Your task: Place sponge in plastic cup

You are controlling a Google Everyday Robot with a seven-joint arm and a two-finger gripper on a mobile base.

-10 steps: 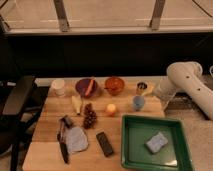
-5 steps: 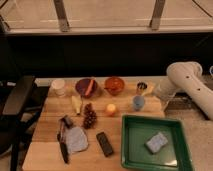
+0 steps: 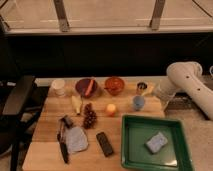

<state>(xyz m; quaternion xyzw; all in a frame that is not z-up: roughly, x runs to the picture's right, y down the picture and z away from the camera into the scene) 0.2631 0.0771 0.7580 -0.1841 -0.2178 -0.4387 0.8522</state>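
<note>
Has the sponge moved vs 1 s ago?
No. The sponge lies at the same spot in the green tray. The gripper hangs by the board's right edge, right of the plastic cup.

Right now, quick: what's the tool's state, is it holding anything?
Tool: cannot be told. It hangs at the right edge of the wooden board, beside the plastic cup. The sponge lies in the green tray, apart from it.

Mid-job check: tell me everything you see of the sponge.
The sponge is a small blue-grey rectangular block, soft-looking, paler at the edges. It lies flat and skewed on the floor of the green tray, right of centre, touching nothing else. The gripper is well apart from it, up near the plastic cup.
</note>
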